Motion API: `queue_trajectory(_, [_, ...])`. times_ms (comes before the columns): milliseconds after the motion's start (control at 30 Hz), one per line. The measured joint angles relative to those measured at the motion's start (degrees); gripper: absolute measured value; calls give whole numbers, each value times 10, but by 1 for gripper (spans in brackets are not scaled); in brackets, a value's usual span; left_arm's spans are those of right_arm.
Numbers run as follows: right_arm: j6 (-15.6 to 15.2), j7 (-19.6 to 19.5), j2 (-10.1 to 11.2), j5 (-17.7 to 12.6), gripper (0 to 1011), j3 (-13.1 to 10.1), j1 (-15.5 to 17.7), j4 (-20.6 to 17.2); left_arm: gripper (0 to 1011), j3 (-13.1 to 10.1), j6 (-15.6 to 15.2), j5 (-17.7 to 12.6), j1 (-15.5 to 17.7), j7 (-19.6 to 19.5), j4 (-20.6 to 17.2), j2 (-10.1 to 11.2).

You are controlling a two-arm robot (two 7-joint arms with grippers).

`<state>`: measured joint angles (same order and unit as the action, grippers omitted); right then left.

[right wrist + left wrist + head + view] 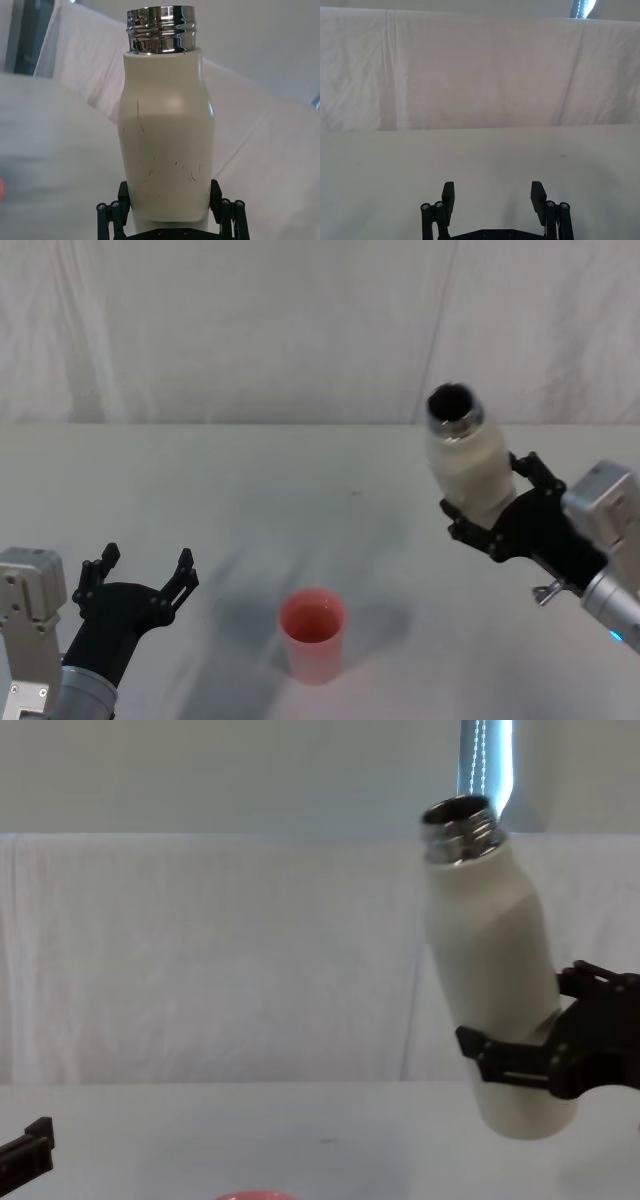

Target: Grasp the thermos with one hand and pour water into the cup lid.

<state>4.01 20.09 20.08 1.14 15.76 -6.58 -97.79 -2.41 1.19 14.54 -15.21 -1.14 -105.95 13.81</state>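
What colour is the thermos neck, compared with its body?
The thermos has a shiny silver steel neck above a cream-white matte body, clearest in the right wrist view.

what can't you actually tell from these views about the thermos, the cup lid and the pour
- Water level in the thermos: opaque wall; in the head view the mouth is just dark.
- Cup lid contents: too faint in the head view; in the chest view the lower edge cuts off all but its rim.
- Left gripper: open, idle beside the cup lid.
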Motion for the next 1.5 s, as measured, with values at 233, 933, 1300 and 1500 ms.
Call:
queue_trajectory(233, [-63,34,-4,-113,960,-36,6,-2,1001,0,0,0,0,0,0,0])
queue_trajectory(933, [-115,21,3,-246,960,-78,44,-20,1001,0,0,0,0,0,0,0])
queue_trajectory(1300, [-105,-5,8,-254,960,-65,29,6,1001,0,0,0,0,0,0,0])
queue_trajectory(1500, [-102,-15,5,-253,960,-48,-4,46,1001,0,0,0,0,0,0,0])
